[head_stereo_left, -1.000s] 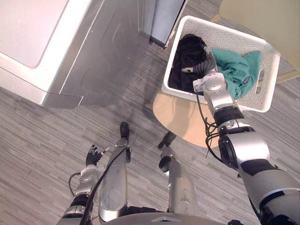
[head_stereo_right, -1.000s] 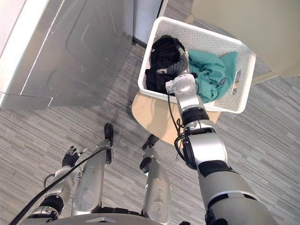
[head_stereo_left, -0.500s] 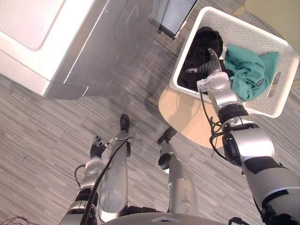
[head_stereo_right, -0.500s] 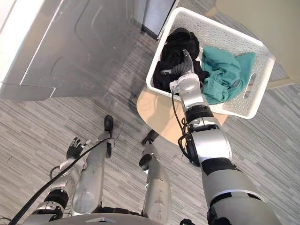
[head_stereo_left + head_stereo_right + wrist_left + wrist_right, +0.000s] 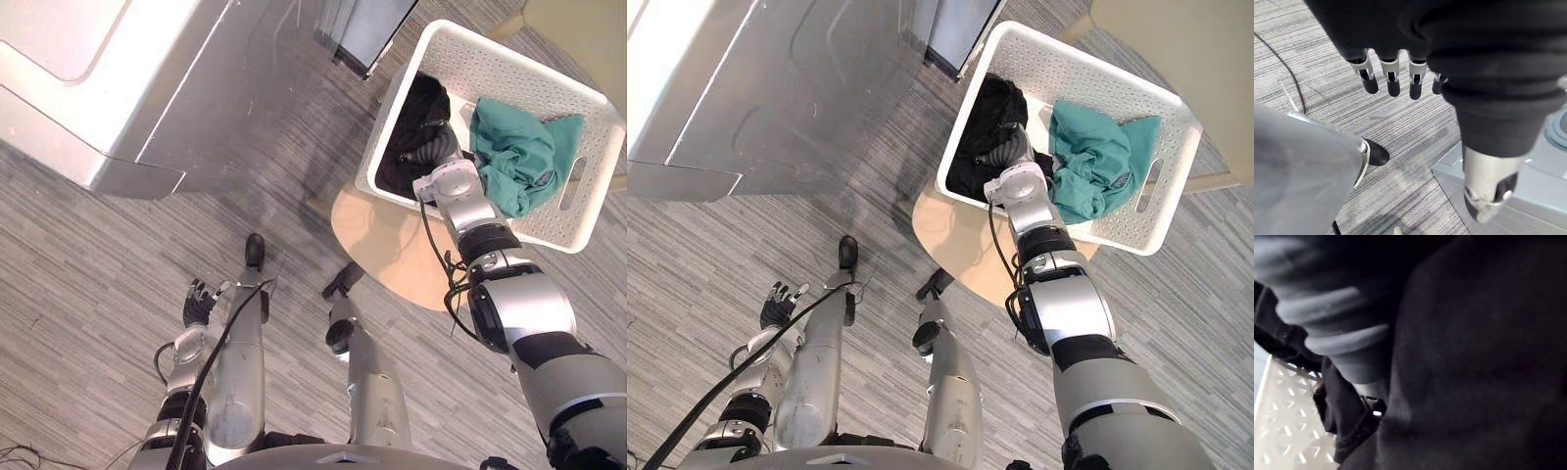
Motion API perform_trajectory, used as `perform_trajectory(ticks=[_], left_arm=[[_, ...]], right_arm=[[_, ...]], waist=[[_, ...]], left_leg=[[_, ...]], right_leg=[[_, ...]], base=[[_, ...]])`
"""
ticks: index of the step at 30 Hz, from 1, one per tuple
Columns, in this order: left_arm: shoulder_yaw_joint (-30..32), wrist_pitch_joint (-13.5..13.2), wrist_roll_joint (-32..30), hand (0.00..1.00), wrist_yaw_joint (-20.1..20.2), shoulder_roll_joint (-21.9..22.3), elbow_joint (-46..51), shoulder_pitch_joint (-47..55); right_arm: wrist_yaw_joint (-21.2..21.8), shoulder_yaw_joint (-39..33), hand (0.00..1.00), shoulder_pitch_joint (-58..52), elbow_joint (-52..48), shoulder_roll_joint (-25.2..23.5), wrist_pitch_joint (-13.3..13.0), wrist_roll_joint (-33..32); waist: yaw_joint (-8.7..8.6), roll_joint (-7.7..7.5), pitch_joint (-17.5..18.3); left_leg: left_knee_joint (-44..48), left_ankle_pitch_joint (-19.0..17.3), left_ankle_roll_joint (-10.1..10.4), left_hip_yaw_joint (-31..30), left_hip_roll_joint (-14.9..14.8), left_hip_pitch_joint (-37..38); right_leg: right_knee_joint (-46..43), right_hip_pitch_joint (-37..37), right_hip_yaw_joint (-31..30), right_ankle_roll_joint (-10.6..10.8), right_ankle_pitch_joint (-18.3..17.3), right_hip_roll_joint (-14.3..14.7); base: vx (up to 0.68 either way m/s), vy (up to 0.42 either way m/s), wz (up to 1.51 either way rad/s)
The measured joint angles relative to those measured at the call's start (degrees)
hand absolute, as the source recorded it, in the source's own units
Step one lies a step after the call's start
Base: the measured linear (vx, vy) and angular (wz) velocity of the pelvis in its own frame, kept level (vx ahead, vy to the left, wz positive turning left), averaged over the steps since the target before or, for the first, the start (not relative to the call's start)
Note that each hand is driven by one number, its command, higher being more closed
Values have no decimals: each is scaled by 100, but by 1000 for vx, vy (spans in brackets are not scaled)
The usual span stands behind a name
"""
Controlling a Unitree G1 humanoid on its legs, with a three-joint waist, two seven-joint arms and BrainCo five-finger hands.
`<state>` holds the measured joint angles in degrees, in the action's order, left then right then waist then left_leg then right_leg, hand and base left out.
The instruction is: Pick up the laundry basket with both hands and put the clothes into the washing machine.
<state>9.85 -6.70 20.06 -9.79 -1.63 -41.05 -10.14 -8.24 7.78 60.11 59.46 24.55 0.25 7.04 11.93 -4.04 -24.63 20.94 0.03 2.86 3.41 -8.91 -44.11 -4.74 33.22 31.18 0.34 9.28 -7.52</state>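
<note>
Right hand (image 5: 438, 152) is down inside the white laundry basket (image 5: 1097, 73), its dark ribbed cover lying against the black garment (image 5: 416, 117) heaped at the end of the basket nearer the washing machine. The hand is sunk into that dark cloth, and from the right wrist view, which shows dark fabric with a patch of the basket's perforated wall (image 5: 1283, 431) beside it, I cannot tell whether it has any grip.

A teal garment (image 5: 509, 157) is bunched in the other half of the basket, touching the black one and just beside the right wrist. The basket itself sits on the round wooden seat of a chair (image 5: 387, 245), overhanging its far edge, both garments inside it.

The silver-grey washing machine (image 5: 147, 88) stands across the floor (image 5: 88, 255) to the robot's left, well apart from the basket.

Now the left hand (image 5: 199, 302): it hangs low at the robot's side, above the striped grey floor and far from the basket. Its fingers (image 5: 1392, 78) are straight and relaxed, spread a little, thumb out to one side, holding nothing.
</note>
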Motion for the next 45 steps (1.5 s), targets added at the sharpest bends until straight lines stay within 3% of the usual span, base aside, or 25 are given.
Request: perform_trajectory(ticks=[6,17,28,32,39,42,45], left_arm=[[3,14,-35,0,-20,27,3,0],[5,153,0,0,-9,51,-127,18],[138,242,-10,0,23,-43,-811,27],[133,299,-64,0,71,-53,-982,130],[-36,441,-501,0,267,-63,-1155,568],[-549,464,-493,0,298,-144,-989,832],[-1117,472,-392,0,409,-250,-46,1178]], right_arm=[[7,-330,100,-159,-1,-245,40,-137],[-241,-1365,100,-301,-280,-603,35,-2750],[-296,-2050,100,-530,-1158,-1095,-301,-4157],[-265,-2263,100,-1095,-1717,-1350,-392,-4385],[-222,-2242,100,-2515,-2965,-1611,-410,-4390],[-189,-2164,100,-3063,-3336,-1606,-457,-4389],[-80,-2134,100,-3312,-3414,-1497,-502,-4376]], waist=[[-19,-1,1],[-96,-15,12],[-267,-45,95],[-276,-78,281],[-463,-81,936],[-614,-78,1262],[-694,-72,1493]], left_leg=[[1,8,8,8,-21,56],[-187,28,17,157,-27,605],[-439,58,73,361,-63,1568],[-643,82,109,435,-33,1972],[-1132,114,138,542,68,2718],[-1426,164,143,599,138,3095],[-1520,154,142,618,152,3306]], right_leg=[[-15,-34,-35,-4,2,37],[-137,-407,-131,-44,-75,-32],[-502,-979,-262,-34,-391,-116],[-641,-1200,-309,-7,-529,-172],[-646,-1671,-379,92,-698,-230],[-460,-1955,-438,132,-690,-202],[-221,-2161,-529,174,-604,-129]], base=[[1,-4,-2],[1,-1,-1],[25,-18,-3],[30,-4,0],[68,17,-1],[90,42,-6],[76,24,-14]])
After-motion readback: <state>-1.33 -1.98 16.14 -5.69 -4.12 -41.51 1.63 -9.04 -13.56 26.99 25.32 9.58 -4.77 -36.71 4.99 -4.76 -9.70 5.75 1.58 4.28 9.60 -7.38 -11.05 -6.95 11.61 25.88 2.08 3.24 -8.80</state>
